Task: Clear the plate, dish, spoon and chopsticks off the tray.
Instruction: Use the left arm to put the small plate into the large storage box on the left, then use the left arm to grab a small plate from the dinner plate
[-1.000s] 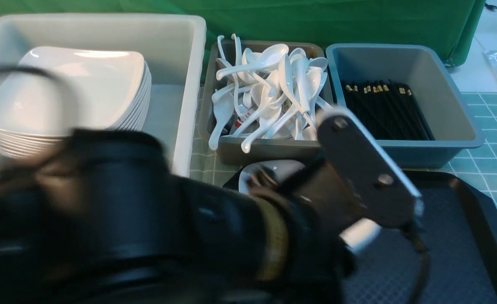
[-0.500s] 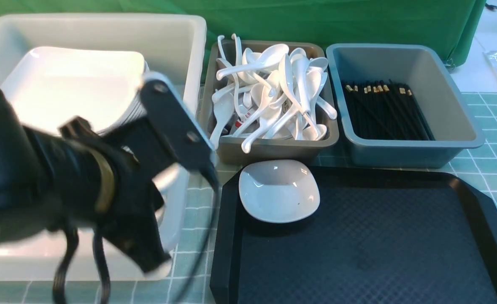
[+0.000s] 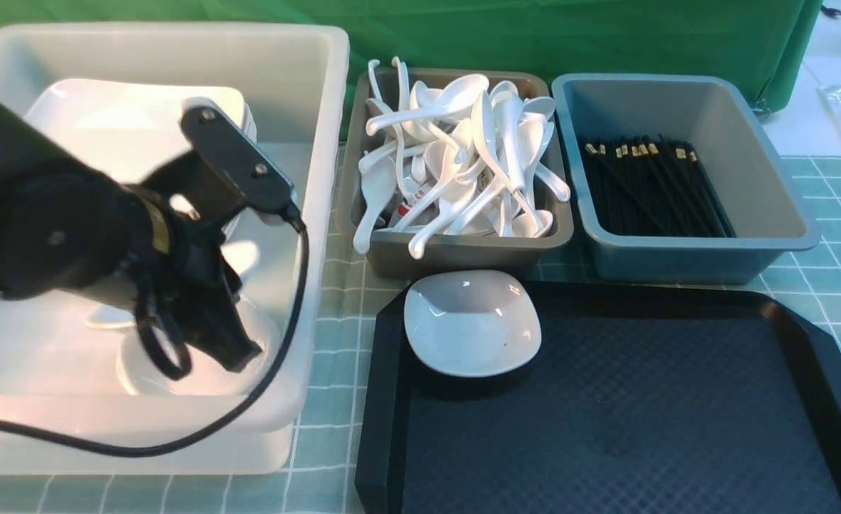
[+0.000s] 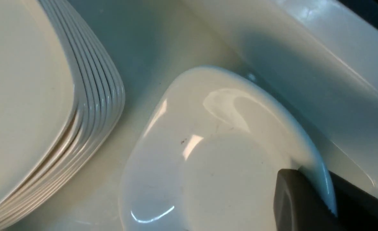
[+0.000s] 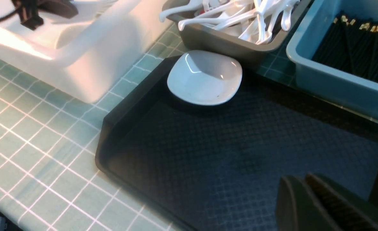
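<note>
A staged dish-sorting bench, probably a robot lab
Green backdrop cloth (image 3: 535, 36), gridded tablecloth (image 3: 827, 278), binned plates (image 3: 128, 128), spoons (image 3: 456, 150), chopsticks (image 3: 649, 189).

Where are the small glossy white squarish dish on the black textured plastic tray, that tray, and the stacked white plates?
small glossy white squarish dish (image 3: 472, 323): front view, its centre.
black textured plastic tray (image 3: 642, 414): front view, bare floor.
stacked white plates (image 3: 106, 128): front view, top plate's face.

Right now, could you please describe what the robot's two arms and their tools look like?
The left arm is bulky, rounded and black, with a brass-coloured band near the wrist, a flat dark oblong bracket with two screws, and a black cable trailing off. The left tool is dark and tapered. Of the right arm, only the right tool shows: dark grey, with a ribbed gripping face.
</note>
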Controlling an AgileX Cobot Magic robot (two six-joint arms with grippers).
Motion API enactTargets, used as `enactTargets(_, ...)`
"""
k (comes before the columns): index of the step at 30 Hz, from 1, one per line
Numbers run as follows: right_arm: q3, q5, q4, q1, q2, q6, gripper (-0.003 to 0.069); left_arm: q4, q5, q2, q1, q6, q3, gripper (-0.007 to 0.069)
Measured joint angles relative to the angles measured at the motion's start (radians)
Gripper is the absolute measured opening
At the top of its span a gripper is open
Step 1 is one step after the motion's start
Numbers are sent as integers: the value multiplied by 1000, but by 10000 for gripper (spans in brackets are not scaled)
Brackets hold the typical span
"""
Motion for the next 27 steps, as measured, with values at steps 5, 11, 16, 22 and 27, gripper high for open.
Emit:
enactTargets(5,0,9,0,0,0,0,70,-1,7,53,0,0,1,20)
enactTargets(11,0,19,4,0,0,0,70,-1,8,85,0,-3,2,65)
enactTargets(16,0,19,8,0,0,0,70,-2,11,101,0,-3,2,204)
enactTargets(22,0,26,15,0,0,0,70,-73,28,86,0,-3,2,412)
enactTargets(27,0,26,18,0,0,0,72,-175,36,-33,0,-3,2,484)
